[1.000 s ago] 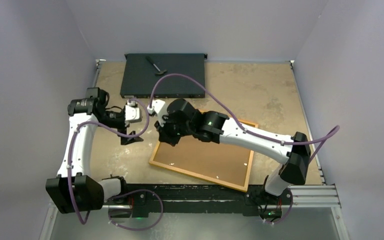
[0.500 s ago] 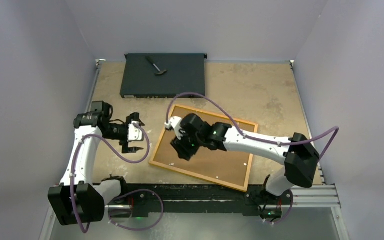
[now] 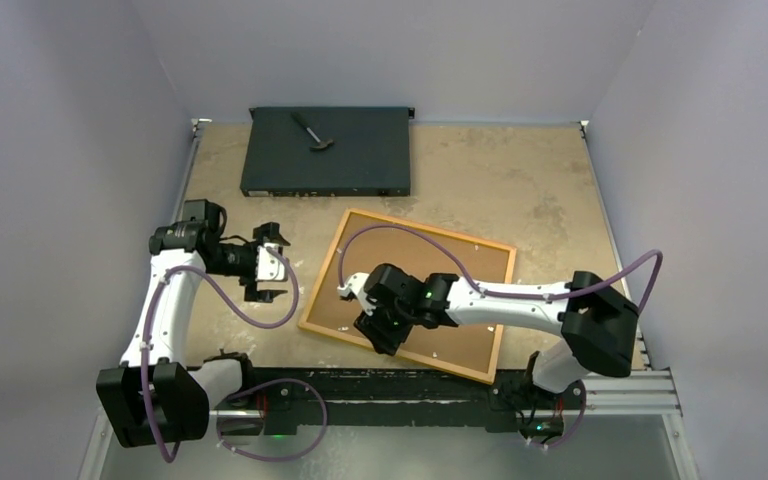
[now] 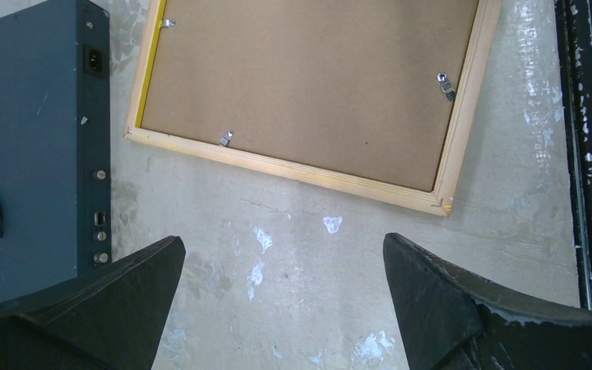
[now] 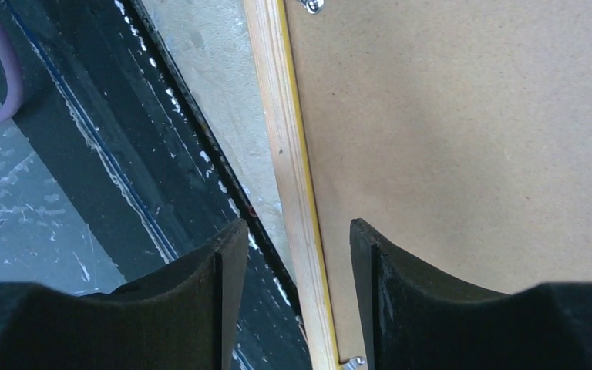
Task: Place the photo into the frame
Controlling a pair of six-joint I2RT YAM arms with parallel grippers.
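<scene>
The frame (image 3: pixel 430 228) lies face down on the table, its brown backing board (image 3: pixel 460 275) up inside the yellow-orange border. The photo is hidden. My right gripper (image 3: pixel 385 335) hovers over the frame's near-left edge. In the right wrist view its jaws (image 5: pixel 299 239) stand open astride the wooden border (image 5: pixel 289 154), with nothing held between them. My left gripper (image 3: pixel 280 268) is wide open to the left of the frame. In the left wrist view it (image 4: pixel 285 254) is over bare table, short of the frame's edge (image 4: pixel 293 166).
A flat black box (image 3: pixel 325 150) sits at the back left with a small dark tool (image 3: pixel 312 132) on top. Small metal clips (image 4: pixel 226 138) dot the frame's inner edge. A black rail (image 3: pixel 390 385) runs along the table's near edge, just below the frame.
My right arm has swept from the frame's far-left corner down to its near-left edge, and its jaws have gone from shut to open. The left gripper has come down slightly.
</scene>
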